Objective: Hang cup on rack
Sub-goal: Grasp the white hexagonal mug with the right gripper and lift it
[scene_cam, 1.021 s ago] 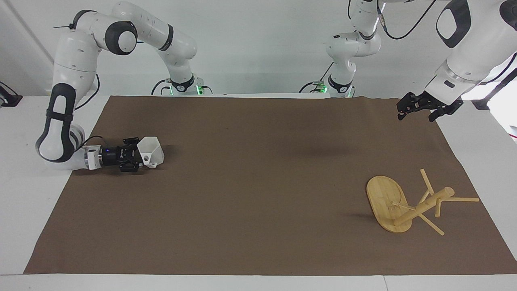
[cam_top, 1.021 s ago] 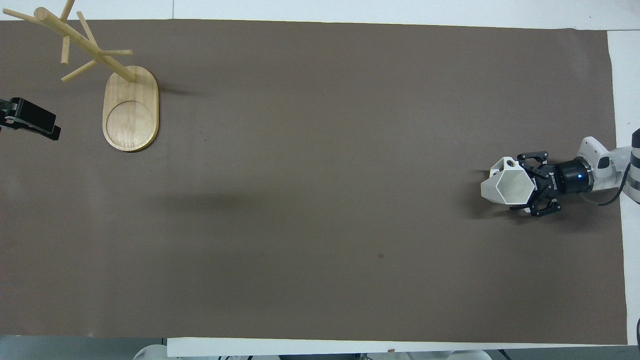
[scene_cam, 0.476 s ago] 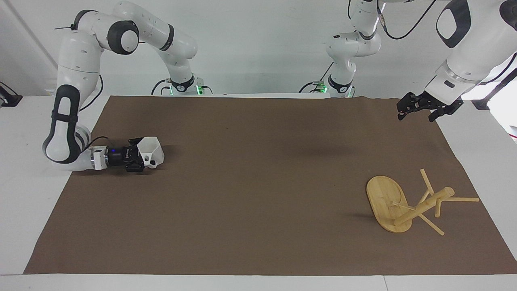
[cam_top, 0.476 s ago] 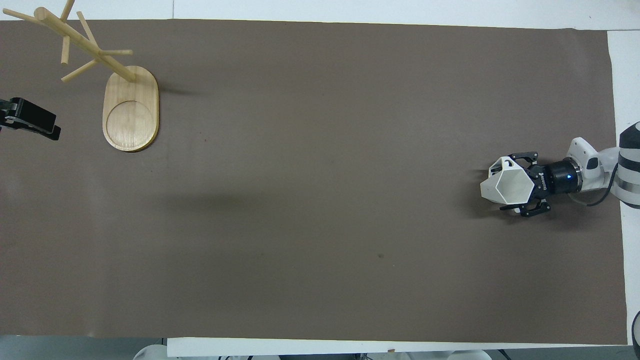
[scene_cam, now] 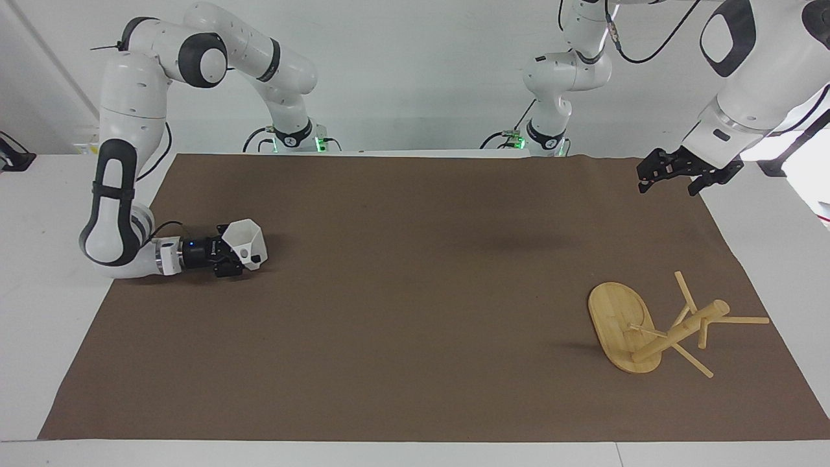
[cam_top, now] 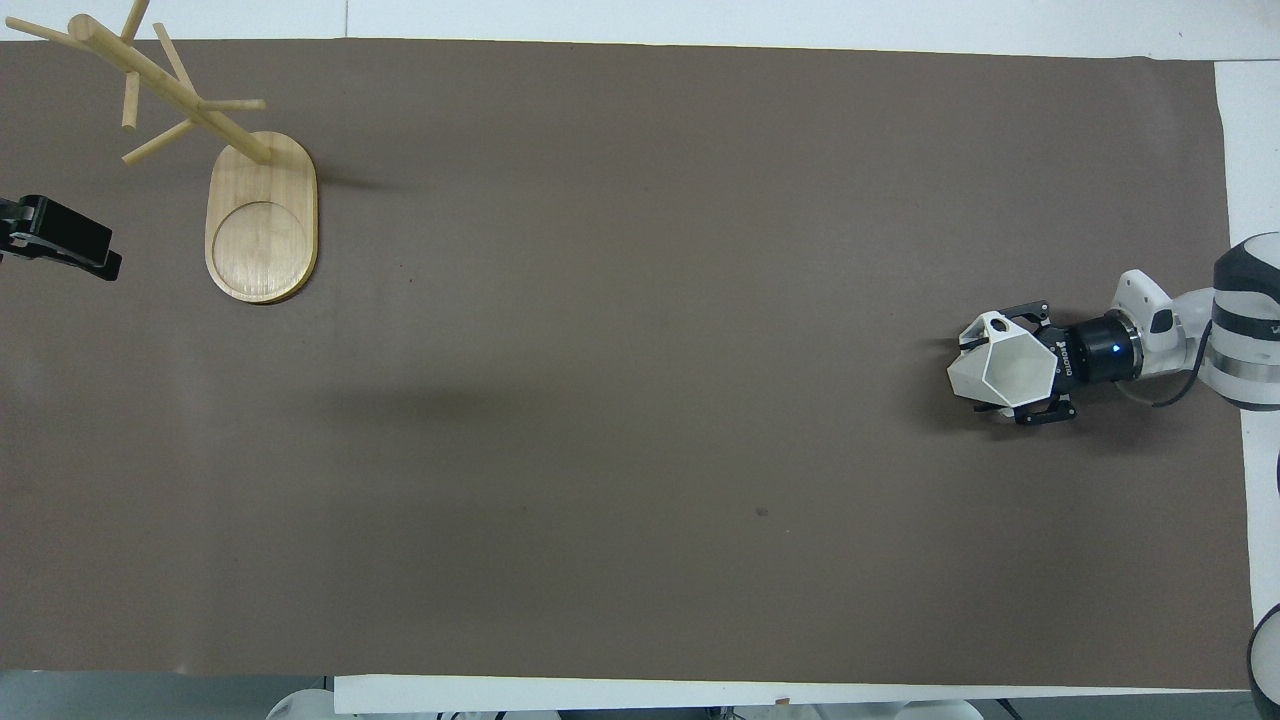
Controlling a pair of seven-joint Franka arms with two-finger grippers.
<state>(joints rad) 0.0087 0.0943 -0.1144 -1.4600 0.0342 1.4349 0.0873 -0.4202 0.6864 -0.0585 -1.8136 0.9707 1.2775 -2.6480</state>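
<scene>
1. Right now your right gripper [scene_cam: 241, 254] lies low at the right arm's end of the brown mat [scene_cam: 415, 292], fingers clamped on the white faceted cup [scene_cam: 246, 243], its mouth facing up.
2. Your bamboo mug rack [scene_cam: 655, 327] stands upright at the left arm's end, well apart from the cup.
3. Your left gripper [scene_cam: 674, 174] waits in the air over that end's mat edge, fingers apart.

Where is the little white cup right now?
The cup sits between the right gripper fingers, low over the brown mat at the right arm's end of the table. The rack stands at the left arm's end.
</scene>
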